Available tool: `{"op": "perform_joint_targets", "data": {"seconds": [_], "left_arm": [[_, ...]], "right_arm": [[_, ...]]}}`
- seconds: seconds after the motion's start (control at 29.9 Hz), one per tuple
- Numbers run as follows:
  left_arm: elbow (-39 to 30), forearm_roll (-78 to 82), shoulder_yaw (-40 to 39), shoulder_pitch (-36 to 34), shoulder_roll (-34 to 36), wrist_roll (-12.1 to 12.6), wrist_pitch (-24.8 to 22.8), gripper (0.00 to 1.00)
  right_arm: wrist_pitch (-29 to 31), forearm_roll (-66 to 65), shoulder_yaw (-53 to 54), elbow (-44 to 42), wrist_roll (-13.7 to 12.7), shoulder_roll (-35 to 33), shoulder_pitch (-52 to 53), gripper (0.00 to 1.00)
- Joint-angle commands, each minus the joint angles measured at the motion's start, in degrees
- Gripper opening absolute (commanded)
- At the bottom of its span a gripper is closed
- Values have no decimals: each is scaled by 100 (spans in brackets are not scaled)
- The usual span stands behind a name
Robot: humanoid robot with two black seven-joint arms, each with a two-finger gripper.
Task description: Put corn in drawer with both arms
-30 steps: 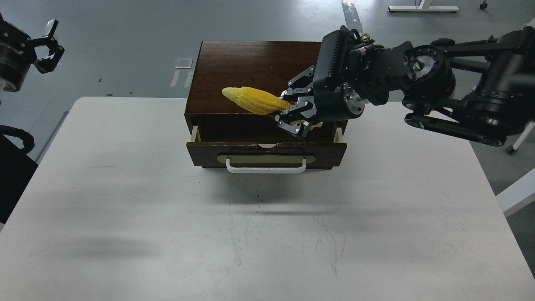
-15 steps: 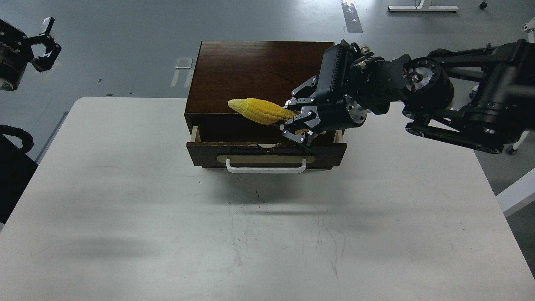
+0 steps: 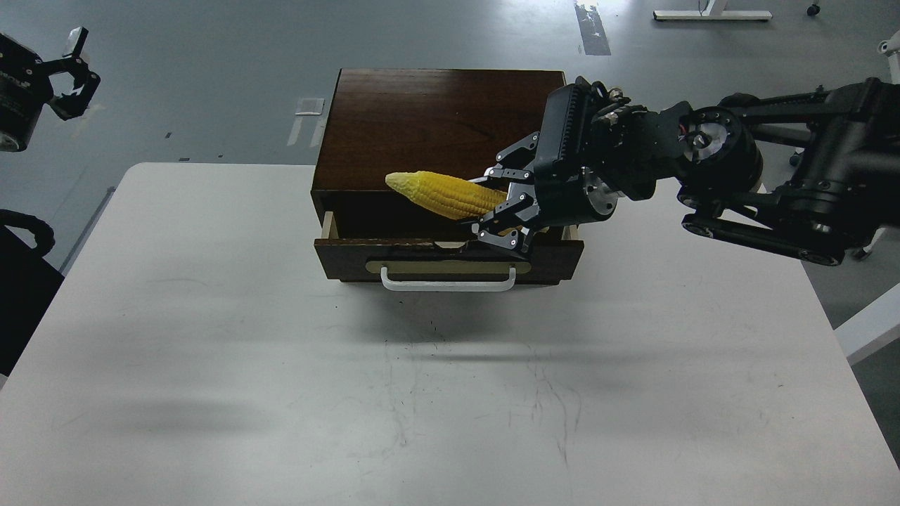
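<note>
The corn (image 3: pixel 444 195), bright yellow and tapered, is held at its thick end by my right gripper (image 3: pixel 508 204), which is starting to open. The corn points left and hangs over the open drawer (image 3: pixel 447 242), which is pulled out of the dark brown cabinet (image 3: pixel 429 119). The drawer has a white bar handle (image 3: pixel 448 282) on a beige plate. My left gripper (image 3: pixel 70 74) is raised at the far upper left, away from the table, its fingers apart and empty.
The cabinet stands at the back middle of a white table (image 3: pixel 281 393). The right arm's thick links (image 3: pixel 794 183) stretch across the table's back right. Grey floor lies behind.
My right gripper has lowered the corn slightly over the open drawer. The left gripper has barely moved.
</note>
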Motion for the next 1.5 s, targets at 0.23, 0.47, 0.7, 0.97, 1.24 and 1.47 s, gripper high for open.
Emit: {"op": "perform_joint_targets", "data": {"seconds": [0.23,0.47,0.7,0.97,1.24,1.47], "left_arm": [[25,-19,-32,0,-2,-9,0,98],[25,-19,-41,0,6,-167,0,98],[34,-19,-32,0,15,-167,0,98],[34,-10,-23,0,-29,-158,0,98],[43,-1,21,9,-204,-132,0,98],[226,-2,30,9,-713,-114,0,98]], "right_arm": [[9,17,13,-30,-9,-79,-39,58],[9,17,48,-21,-9,-79,-30,77],[0,323,591,-170,-9,-253,-30,93],[71,3109,1032,-513,-17,-755,-21,100],[71,6120,1471,-1470,-17,-1151,-223,100],[44,9373,2305,-2050,-35,-1160,-951,100]]}}
